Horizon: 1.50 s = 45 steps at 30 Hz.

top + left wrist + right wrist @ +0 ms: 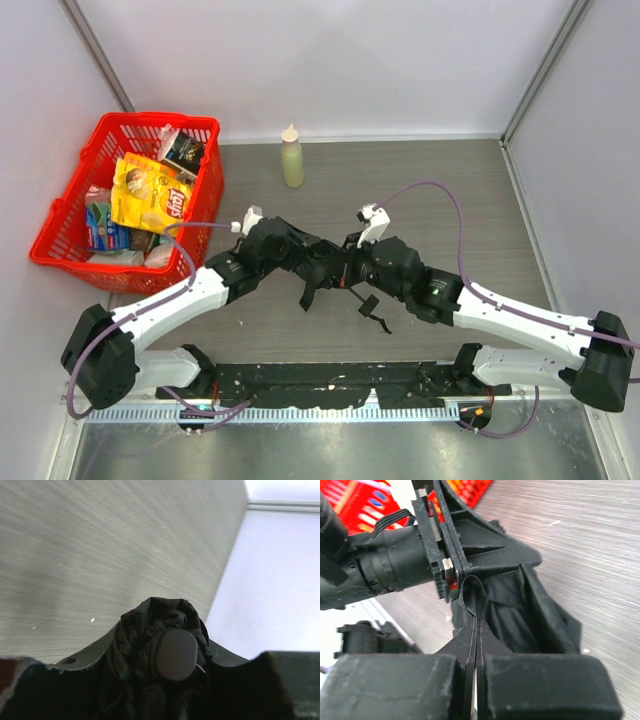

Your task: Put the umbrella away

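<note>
Black umbrella (150,622) bunched in left pincer (165,690), fabric loop (472,592) pinched flat by right pincer (476,645), clear only from right wrist

Mid-table: umbrella (325,268) between left gripper (305,262) and right gripper (350,268), strap (378,312) seemingly trailing toward near edge. Basket (60,215) holding packets (150,192) far left, with bottle (292,157) behind, right of basket.

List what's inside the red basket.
In the red basket: a yellow snack bag on top, a dark packet beyond it, a blue-green pack at left. Whatever lies beneath them is covered.
</note>
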Available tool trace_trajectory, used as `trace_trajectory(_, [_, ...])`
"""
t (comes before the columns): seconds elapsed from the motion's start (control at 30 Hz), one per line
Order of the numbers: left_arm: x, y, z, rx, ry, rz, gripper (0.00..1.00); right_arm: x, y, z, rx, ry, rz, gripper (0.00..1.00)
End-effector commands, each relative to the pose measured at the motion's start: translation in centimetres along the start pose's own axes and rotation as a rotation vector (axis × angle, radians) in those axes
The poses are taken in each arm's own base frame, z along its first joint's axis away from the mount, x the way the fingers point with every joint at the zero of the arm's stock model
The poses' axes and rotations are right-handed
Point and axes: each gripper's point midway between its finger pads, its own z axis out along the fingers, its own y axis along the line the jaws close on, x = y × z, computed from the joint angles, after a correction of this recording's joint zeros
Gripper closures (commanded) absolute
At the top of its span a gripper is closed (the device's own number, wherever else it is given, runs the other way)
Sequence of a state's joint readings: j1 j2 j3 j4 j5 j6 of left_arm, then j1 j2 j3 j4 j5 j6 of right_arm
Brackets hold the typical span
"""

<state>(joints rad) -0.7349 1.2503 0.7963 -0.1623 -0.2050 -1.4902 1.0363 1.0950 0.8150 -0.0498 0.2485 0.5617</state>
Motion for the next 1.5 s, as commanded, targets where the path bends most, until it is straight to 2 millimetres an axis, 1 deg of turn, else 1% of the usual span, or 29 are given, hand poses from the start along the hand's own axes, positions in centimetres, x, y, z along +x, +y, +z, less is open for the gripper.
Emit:
trace_trajectory(0.0, [-2.9,-6.4,-2.2,0.269,-0.09,-0.064,1.0,0.1,5.0,-1.4,-0.308,0.048,0.17,0.99])
trace_trajectory(0.1, [-3.2,-7.6,-2.9,0.361,-0.098,-0.069,1.0,-0.6,6.3,-2.1,-0.408,0.031,0.227,0.99])
trace_trajectory(0.23, [-3.9,-7.5,-3.4,0.39,-0.13,-0.078,1.0,-0.6,7.0,-2.6,-0.463,0.04,0.297,0.99])
trace_trajectory(0.27, [-3.9,-7.5,-3.5,0.394,-0.134,-0.072,1.0,0.0,7.0,-2.7,-0.472,0.062,0.333,0.99])
trace_trajectory(0.3, [-4.0,-7.6,-3.7,0.399,-0.139,-0.066,1.0,-0.7,7.4,-2.9,-0.502,0.039,0.349,0.99])
trace_trajectory(0.33, [-4.3,-7.7,-3.9,0.401,-0.154,-0.056,1.0,-0.1,7.3,-3.0,-0.514,0.067,0.401,0.99])
trace_trajectory(0.37, [-4.7,-7.8,-4.2,0.404,-0.172,-0.047,1.0,-1.0,8.0,-3.4,-0.561,0.036,0.428,0.99])
trace_trajectory(0.4, [-5.0,-7.9,-4.6,0.41,-0.191,-0.033,1.0,-0.3,8.0,-3.4,-0.579,0.066,0.475,0.99])
trace_trajectory(0.43, [-5.4,-7.9,-4.7,0.403,-0.209,-0.025,1.0,-1.3,8.8,-3.9,-0.633,0.038,0.491,0.99])
trace_trajectory(0.47, [-5.6,-7.9,-4.9,0.395,-0.22,-0.025,1.0,-1.1,8.9,-3.8,-0.638,0.05,0.502,0.99])
trace_trajectory(0.5, [-5.9,-7.9,-5.0,0.389,-0.231,-0.026,1.0,-0.4,8.4,-3.3,-0.604,0.072,0.492,0.99])
trace_trajectory(0.53, [-6.2,-8.3,-5.4,0.398,-0.242,-0.034,1.0,-0.7,7.8,-2.6,-0.554,0.046,0.432,0.99])
trace_trajectory(0.57, [-6.3,-8.4,-5.6,0.396,-0.247,-0.043,1.0,0.6,5.9,-1.4,-0.432,0.077,0.413,0.99])
trace_trajectory(0.6, [-6.6,-8.5,-5.6,0.385,-0.254,-0.053,1.0,0.5,5.3,-1.0,-0.379,0.068,0.342,0.99])
trace_trajectory(0.63, [-6.7,-8.6,-5.6,0.374,-0.257,-0.056,1.0,1.9,3.7,-0.3,-0.295,0.115,0.311,0.99])
trace_trajectory(0.67, [-6.7,-8.8,-5.6,0.368,-0.258,-0.062,1.0,1.0,3.8,-0.2,-0.287,0.094,0.242,0.96])
trace_trajectory(0.7, [-6.9,-9.0,-5.5,0.366,-0.262,-0.069,1.0,1.8,2.5,0.1,-0.215,0.121,0.212,0.87])
trace_trajectory(0.73, [-7.0,-9.2,-5.5,0.366,-0.267,-0.077,1.0,1.0,2.7,0.1,-0.211,0.112,0.171,0.84])
trace_trajectory(0.8, [-7.2,-9.6,-5.3,0.375,-0.279,-0.084,1.0,0.9,2.5,-0.1,-0.182,0.142,0.104,0.75])
trace_trajectory(0.9, [-7.6,-10.3,-5.3,0.394,-0.3,-0.075,1.0,-0.4,3.2,-1.2,-0.197,0.128,0.034,0.59])
trace_trajectory(1.03, [-8.1,-10.4,-5.1,0.384,-0.318,-0.098,1.0,-0.3,3.8,-2.6,-0.241,0.129,-0.084,0.43])
trace_trajectory(1.1, [-8.1,-10.1,-5.0,0.361,-0.31,-0.14,1.0,0.9,3.7,-3.0,-0.269,0.134,-0.149,0.39])
trace_trajectory(1.13, [-8.2,-10.0,-5.0,0.335,-0.306,-0.165,1.0,0.6,3.8,-3.2,-0.267,0.096,-0.176,0.38])
trace_trajectory(1.17, [-8.2,-9.4,-4.9,0.288,-0.304,-0.189,1.0,1.9,2.9,-3.1,-0.246,0.101,-0.216,0.37])
trace_trajectory(1.2, [-8.2,-9.1,-4.8,0.247,-0.299,-0.218,1.0,0.8,2.6,-3.0,-0.185,0.004,-0.238,0.34])
trace_trajectory(1.23, [-8.4,-9.3,-4.9,0.234,-0.302,-0.239,1.0,2.5,1.4,-2.8,-0.152,0.008,-0.283,0.32])
trace_trajectory(1.27, [-8.4,-9.1,-4.8,0.216,-0.304,-0.251,1.0,1.4,1.8,-2.6,-0.116,-0.083,-0.288,0.3])
trace_trajectory(1.37, [-8.5,-9.1,-4.6,0.207,-0.293,-0.329,1.0,0.8,0.9,-1.8,0.01,-0.191,-0.326,0.27])
trace_trajectory(1.47, [-7.9,-9.5,-4.1,0.235,-0.224,-0.403,1.0,0.5,1.6,-0.5,0.029,-0.25,-0.359,0.24])
